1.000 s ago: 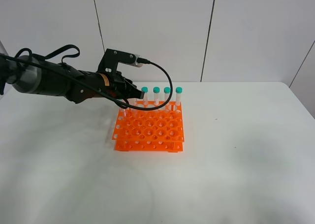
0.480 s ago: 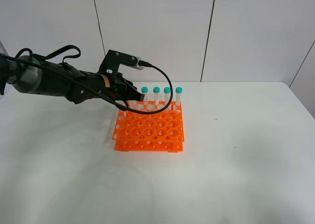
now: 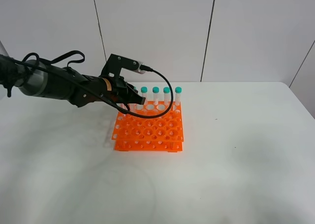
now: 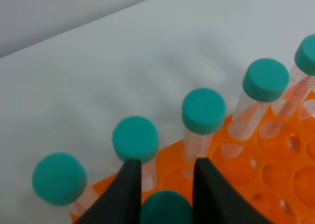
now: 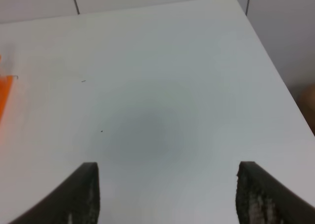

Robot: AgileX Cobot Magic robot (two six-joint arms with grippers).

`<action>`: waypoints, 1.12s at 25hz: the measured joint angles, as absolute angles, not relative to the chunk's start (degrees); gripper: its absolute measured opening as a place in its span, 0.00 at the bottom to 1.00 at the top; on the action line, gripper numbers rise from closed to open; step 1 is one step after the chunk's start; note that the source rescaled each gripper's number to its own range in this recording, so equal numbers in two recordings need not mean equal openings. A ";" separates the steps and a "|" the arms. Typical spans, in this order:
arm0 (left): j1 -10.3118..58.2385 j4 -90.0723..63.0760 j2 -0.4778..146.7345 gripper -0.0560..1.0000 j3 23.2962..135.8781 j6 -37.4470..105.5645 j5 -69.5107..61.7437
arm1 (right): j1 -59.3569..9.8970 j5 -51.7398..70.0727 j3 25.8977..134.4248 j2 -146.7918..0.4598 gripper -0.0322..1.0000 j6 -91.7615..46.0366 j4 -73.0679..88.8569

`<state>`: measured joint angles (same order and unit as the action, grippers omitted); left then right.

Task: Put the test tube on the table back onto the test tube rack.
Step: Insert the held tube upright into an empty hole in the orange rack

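The test tube (image 4: 166, 207) sits between the 2 dark fingers (image 4: 129, 194) of the left gripper (image 4: 165, 184), its teal cap the only part showing in the left wrist view, with the jaws clamped on it from both sides. In the exterior high view the left gripper (image 3: 136, 102) is over the back left corner of the test tube rack (image 3: 149, 128), and the held tube is hidden there behind the fingers, so I cannot tell whether its tip is already in a hole.

The orange rack stands on the table (image 3: 236, 155), slightly left of centre. Along its back row the exterior high view shows 4 teal-capped tubes (image 3: 155, 96) standing upright side by side, just right of the gripper. The left wrist view shows 5 capped tubes (image 4: 203, 120) standing in the rack (image 4: 275, 175) beyond the fingertips; the nearest caps are close to the fingers, apparently not touching them, though the closeness of the view makes that hard to judge. The rack holes nearer the camera are open.

The right gripper (image 5: 167, 192) hangs over bare tabletop (image 5: 147, 86) with its 2 fingers (image 5: 83, 192) spread well apart and nothing between them. An orange sliver of the rack (image 5: 4, 93) shows at the edge of the right wrist view. The right arm does not appear in the exterior high view.
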<state>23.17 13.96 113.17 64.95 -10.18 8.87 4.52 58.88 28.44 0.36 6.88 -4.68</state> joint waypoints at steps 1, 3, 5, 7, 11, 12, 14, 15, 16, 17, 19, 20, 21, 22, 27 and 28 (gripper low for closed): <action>23.17 13.96 113.17 0.06 64.95 -10.18 8.88 | 4.52 58.88 28.44 0.36 0.65 6.88 -4.68; 23.17 13.96 113.17 0.05 65.00 -10.18 8.88 | 4.52 58.88 28.44 0.36 0.65 6.88 -4.68; 23.17 13.91 113.23 0.05 65.00 -10.23 9.23 | 4.52 58.88 28.44 0.36 0.65 6.88 -4.62; 23.17 13.91 113.29 0.05 65.00 -10.51 9.66 | 4.52 58.88 28.44 0.36 0.65 6.88 -4.62; 23.12 13.79 113.35 0.05 65.00 -12.50 10.81 | 4.52 58.88 28.44 0.36 0.65 6.88 -4.62; 23.12 13.79 113.35 0.05 65.00 -12.78 10.93 | 4.52 58.88 28.44 0.36 0.65 6.88 -4.62; 23.12 13.79 113.36 0.05 65.00 -12.97 11.32 | 4.52 58.88 28.44 0.36 0.65 6.88 -4.62; 23.12 13.79 113.36 0.05 65.00 -12.99 11.38 | 4.52 58.88 28.44 0.36 0.65 6.88 -4.62; 23.12 13.79 113.36 0.05 65.00 -12.99 11.58 | 4.52 58.88 28.44 0.36 0.65 6.88 -4.62; 23.12 13.79 113.41 0.05 65.00 -13.04 11.73 | 4.52 58.88 28.44 0.36 0.65 6.88 -4.62; 23.12 13.79 113.41 0.05 65.00 -13.05 11.80 | 4.52 58.88 28.44 0.36 0.65 6.88 -4.62; 23.12 13.79 113.41 0.05 65.00 -13.05 11.85 | 4.52 58.88 28.44 0.36 0.65 6.88 -4.62; 23.12 13.79 113.41 0.05 65.00 -13.10 11.85 | 4.52 58.88 28.44 0.36 0.65 6.88 -4.62; 23.12 13.79 113.41 0.05 65.00 -13.10 11.85 | 4.52 58.88 28.44 0.36 0.65 6.88 -4.62; 23.12 13.79 113.42 0.05 65.00 -13.16 11.99 | 4.52 58.88 28.44 0.36 0.65 6.88 -4.62; 23.12 13.79 113.42 0.05 65.00 -13.41 12.05 | 4.52 58.88 28.44 0.36 0.65 6.88 -4.62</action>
<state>23.12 13.79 113.42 65.00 -13.41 12.05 4.52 58.88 28.44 0.36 6.88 -4.62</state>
